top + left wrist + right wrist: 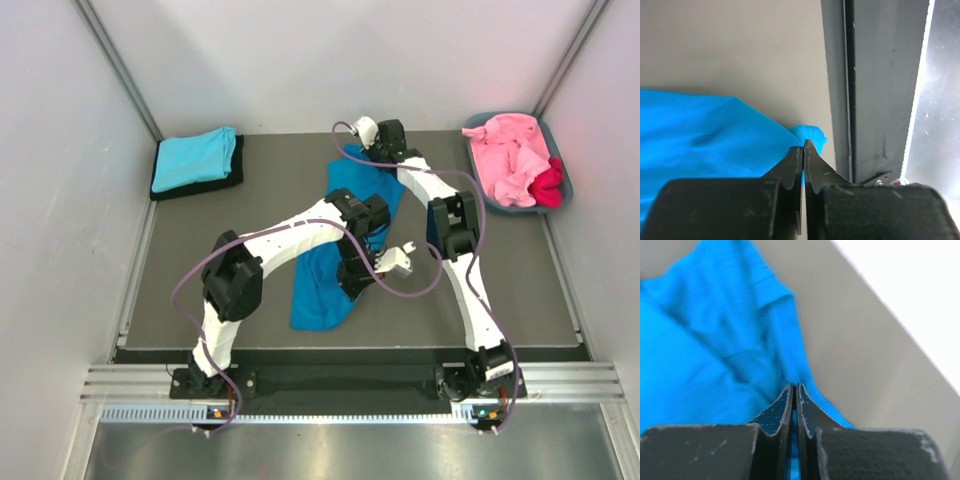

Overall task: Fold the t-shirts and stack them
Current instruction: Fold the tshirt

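Note:
A bright blue t-shirt [316,292] lies stretched lengthwise across the middle of the grey mat. My left gripper [352,284] is shut on its near-right edge; in the left wrist view the jaws [803,146] pinch a bunched corner of the blue cloth [700,145]. My right gripper [358,153] is shut on the shirt's far end; in the right wrist view the jaws [794,388] clamp a hem of the blue cloth [700,340]. A folded turquoise t-shirt [195,157] lies at the far left. Pink t-shirts [505,152] and a crimson one [548,188] are heaped in the tub.
The grey-blue oval tub [480,186] stands at the far right corner. The turquoise shirt rests on a black pad [236,172]. White walls close in the left, back and right. The mat's edge and a dark rail [840,100] run close beside my left gripper.

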Motion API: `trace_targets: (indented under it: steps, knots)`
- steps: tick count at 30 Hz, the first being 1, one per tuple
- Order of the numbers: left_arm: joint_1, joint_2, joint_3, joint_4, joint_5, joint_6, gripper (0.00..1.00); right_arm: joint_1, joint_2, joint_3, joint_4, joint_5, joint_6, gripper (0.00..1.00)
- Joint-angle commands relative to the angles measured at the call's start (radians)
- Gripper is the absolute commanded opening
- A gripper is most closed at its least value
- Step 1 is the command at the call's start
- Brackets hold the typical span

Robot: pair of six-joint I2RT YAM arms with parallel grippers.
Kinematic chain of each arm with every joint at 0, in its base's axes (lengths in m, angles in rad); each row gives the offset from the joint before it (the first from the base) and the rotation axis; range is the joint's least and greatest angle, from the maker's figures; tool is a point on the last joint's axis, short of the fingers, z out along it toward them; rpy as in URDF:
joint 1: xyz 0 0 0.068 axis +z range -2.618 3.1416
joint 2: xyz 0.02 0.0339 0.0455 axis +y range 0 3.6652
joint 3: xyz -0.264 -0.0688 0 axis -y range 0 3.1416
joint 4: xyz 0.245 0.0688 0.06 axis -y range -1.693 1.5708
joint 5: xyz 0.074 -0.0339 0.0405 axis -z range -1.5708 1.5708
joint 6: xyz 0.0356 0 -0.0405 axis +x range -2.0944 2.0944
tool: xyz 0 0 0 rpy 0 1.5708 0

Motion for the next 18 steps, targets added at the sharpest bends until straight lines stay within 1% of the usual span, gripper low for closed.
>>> trace_targets:
  steps: [1, 4, 8, 9, 11, 18]
  knots:
    - [-0.007, 0.03, 0.076, -0.169, 0.064, 0.046, 0.0, 0.008, 0.026, 0.077, 0.2, 0.015, 0.004, 0.0]
    - [-0.018, 0.052, 0.077, -0.169, 0.1, 0.076, 0.0, 0.008, 0.051, 0.112, 0.266, 0.035, 0.021, 0.0]
    - [-0.029, 0.099, 0.103, -0.169, 0.163, 0.109, 0.0, 0.011, 0.083, 0.131, 0.409, 0.038, 0.027, 0.0]
    - [-0.032, 0.113, 0.112, -0.169, 0.179, 0.115, 0.0, 0.013, 0.094, 0.141, 0.423, 0.04, 0.025, 0.0]
    - [-0.041, 0.156, 0.151, -0.169, 0.194, 0.121, 0.0, 0.02, 0.121, 0.174, 0.465, 0.04, 0.027, 0.0]
    - [-0.049, 0.285, 0.276, -0.166, 0.266, 0.109, 0.02, 0.031, 0.153, 0.193, 0.555, 0.018, 0.019, 0.0]
